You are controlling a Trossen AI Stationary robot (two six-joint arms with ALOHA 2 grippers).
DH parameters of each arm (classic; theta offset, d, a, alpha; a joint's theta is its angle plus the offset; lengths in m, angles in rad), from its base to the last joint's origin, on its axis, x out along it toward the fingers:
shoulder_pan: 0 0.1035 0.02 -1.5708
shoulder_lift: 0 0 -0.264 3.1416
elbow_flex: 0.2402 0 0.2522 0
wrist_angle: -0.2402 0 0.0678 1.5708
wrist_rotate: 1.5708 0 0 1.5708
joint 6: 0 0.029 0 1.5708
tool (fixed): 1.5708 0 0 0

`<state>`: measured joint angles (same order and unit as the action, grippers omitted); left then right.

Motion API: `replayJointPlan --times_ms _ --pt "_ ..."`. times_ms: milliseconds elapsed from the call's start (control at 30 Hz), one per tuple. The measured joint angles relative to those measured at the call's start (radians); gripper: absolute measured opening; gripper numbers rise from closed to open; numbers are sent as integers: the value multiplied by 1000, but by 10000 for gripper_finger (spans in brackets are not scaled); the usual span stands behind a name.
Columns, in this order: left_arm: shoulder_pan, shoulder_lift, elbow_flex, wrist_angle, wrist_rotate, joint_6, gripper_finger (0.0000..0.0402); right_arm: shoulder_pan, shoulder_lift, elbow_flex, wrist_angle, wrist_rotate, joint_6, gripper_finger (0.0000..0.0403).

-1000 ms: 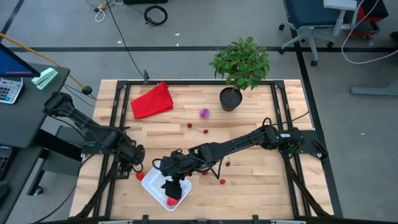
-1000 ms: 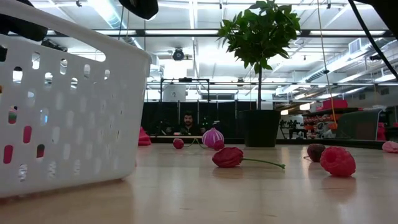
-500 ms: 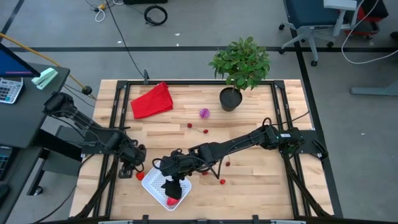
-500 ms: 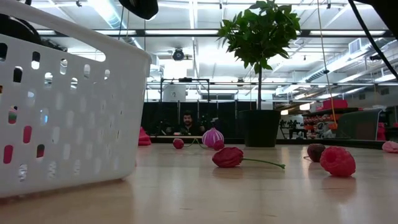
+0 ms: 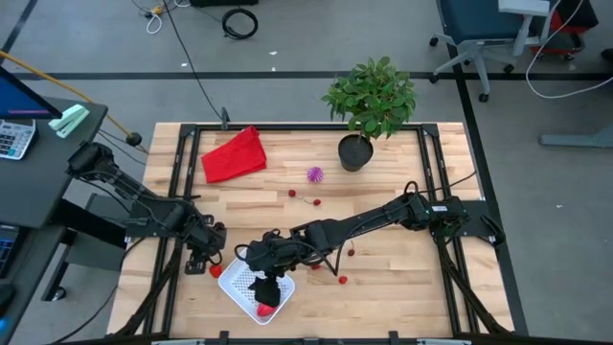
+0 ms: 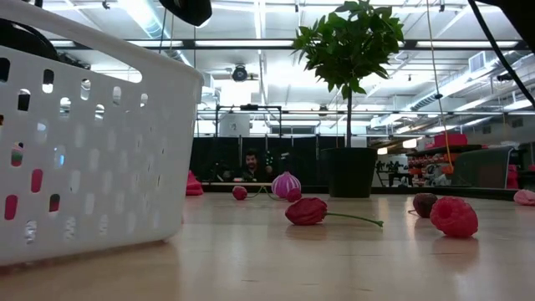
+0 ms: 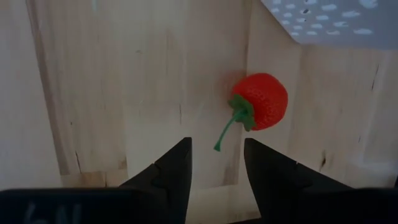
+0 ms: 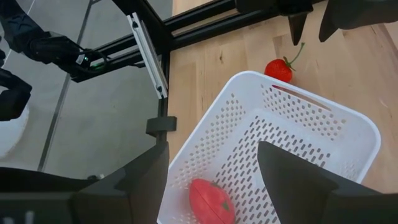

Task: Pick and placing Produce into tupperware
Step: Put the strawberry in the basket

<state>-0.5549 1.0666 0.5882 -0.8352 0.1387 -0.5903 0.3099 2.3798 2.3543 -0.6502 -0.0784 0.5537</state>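
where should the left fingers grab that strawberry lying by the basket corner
Probably across the red body of the strawberry, coming straight down from above. It lies flat on the wooden table, apart from the white basket, so both sides look free. Its thin green stem points back toward the open left gripper; that stem looks too slim to pinch firmly, so close on the round body instead.

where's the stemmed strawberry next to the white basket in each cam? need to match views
High view: strawberry on the wood just off the basket's left corner, under the left hand.
Low view: not visible; the basket wall fills that side.
Left wrist view: strawberry just ahead of the open fingers, not gripped.
Right wrist view: strawberry just outside the basket rim.
Shared landmark: the white basket.
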Motion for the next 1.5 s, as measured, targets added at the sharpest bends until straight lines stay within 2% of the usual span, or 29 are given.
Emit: replayJointPlan --times_ms 333,900,1167,1500 --pt "-1 17 0 1 -7 0 158 0 0 0 0 0 0 254" --pt "-73 233 0 79 -7 -26 153 0 0 0 0 0 5 254" --pt "-74 242 0 85 -1 -37 132 0 0 0 0 0 6 254" --pt "-73 242 1 84 80 -82 119 0 0 0 0 0 3 254"
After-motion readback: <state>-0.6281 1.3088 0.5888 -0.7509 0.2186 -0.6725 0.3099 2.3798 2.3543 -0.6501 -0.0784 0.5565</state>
